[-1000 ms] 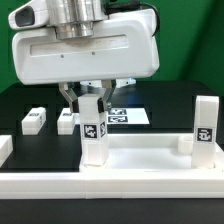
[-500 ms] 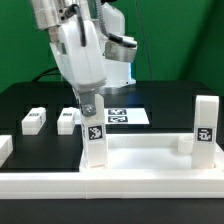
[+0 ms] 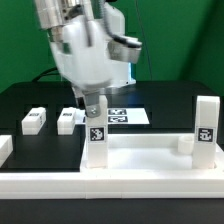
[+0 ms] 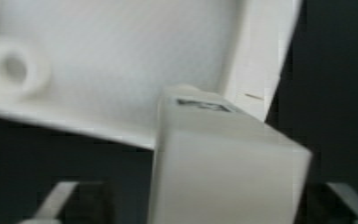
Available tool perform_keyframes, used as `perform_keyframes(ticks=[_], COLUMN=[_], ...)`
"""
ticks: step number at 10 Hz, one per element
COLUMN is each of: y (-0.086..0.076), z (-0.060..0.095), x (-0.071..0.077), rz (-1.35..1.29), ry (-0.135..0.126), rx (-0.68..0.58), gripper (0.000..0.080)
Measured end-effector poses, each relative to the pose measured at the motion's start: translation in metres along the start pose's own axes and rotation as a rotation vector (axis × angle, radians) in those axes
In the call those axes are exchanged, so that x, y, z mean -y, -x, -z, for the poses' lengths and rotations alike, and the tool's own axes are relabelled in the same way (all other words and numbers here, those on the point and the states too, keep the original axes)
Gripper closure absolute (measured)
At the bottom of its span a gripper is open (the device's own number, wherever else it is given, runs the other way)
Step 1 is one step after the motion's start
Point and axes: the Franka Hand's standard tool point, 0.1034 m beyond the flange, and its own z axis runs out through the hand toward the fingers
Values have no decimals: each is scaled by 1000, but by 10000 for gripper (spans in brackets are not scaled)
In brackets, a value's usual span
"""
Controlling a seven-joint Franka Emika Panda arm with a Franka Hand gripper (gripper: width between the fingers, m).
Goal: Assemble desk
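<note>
Exterior view: black table [image 3: 170, 98] is filling the frame, and the robot arm [image 3: 85, 50] is hanging over it from 12 o'clock. The desk top [image 3: 140, 165], a white tray with a raised rim, is lying across the 6 o'clock part of the frame, running from about 7 to 4 o'clock.

In the tray:
- The centre leg [image 3: 97, 147] is standing upright at the tray's 8 o'clock corner, tag facing the camera.
- The right leg [image 3: 205, 122] is standing upright at the tray's 3 o'clock end, also tagged.
- A short white stub [image 3: 183, 145] is sitting just beside the right leg on its 9 o'clock side. Cannot tell what it is.

The marker board [image 3: 128, 116] is lying flat on the table past the centre leg, toward its 1 o'clock. Outside the tray, around 9 o'clock of the frame, the first loose leg [image 3: 33, 121] and second loose leg [image 3: 68, 120] are lying on the table, near each other and apart from the tray.

The gripper [image 3: 94, 108] is hovering right at the centre leg's top end.

Wrist view: the centre leg [image 4: 229, 160] is sitting between the two fingers [image 4: 60, 205]. A dark gap is showing on each side, so the jaws are standing spread and pinching nothing. The desk top [image 4: 140, 60] is showing beyond the leg, with a round white ring on it.
</note>
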Motion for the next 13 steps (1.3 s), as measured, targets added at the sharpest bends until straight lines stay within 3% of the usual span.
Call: perform_keyframes(ticks=[4, 5, 7, 8, 9, 10, 11, 13], y=[0, 0, 8, 6, 6, 6, 4, 2], z=[-1, -2, -8, -8, -8, -8, -8, -8], x=[-1, -1, 4, 3, 3, 3, 1, -1], rz=[307, 387, 807, 770, 732, 731, 673, 510], ry=[-6, -2, 22, 22, 22, 23, 25, 26], rx=[-15, -18, -29, -30, -30, -30, -33, -36], gripper=[153, 150, 150, 168, 297, 297, 480, 501])
